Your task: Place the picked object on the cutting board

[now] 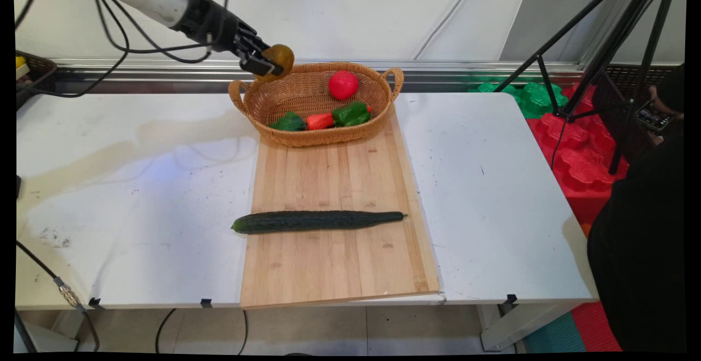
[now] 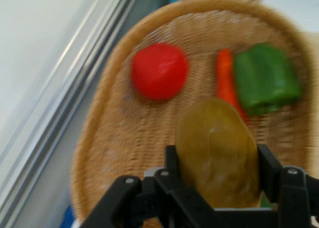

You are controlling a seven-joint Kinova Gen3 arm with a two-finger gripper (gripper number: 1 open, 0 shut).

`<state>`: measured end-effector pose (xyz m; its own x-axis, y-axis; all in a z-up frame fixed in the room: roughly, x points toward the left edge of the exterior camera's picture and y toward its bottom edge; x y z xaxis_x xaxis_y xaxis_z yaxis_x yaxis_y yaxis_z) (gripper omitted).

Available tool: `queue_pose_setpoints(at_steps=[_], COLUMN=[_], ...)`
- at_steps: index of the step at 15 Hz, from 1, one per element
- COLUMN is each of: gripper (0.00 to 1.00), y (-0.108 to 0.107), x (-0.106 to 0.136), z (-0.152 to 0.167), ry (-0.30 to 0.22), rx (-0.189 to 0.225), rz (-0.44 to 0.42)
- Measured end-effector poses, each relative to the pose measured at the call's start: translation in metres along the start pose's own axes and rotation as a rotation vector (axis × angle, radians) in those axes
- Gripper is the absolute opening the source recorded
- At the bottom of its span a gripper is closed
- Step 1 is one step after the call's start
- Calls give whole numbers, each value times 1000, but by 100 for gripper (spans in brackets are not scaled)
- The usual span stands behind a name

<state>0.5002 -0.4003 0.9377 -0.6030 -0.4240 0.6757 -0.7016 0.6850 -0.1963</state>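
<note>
The hand (image 1: 269, 64) grips a brown potato (image 1: 278, 57) between closed fingers, with the wicker basket (image 1: 306, 133) just below it.

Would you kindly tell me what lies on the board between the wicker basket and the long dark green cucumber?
Nothing: in the main view, only bare wooden cutting board separates the woven wicker basket from the long dark green cucumber.
</note>
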Motion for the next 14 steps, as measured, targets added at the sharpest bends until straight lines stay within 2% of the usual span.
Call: queue_pose_setpoints(at_steps=[8, 11, 14], gripper=[0, 0, 0], y=[21, 33, 42], x=[-7, -11, -15], z=[-31, -29, -20], ry=[57, 56, 42], rx=[-184, -257, -306], rz=[105, 145, 175])
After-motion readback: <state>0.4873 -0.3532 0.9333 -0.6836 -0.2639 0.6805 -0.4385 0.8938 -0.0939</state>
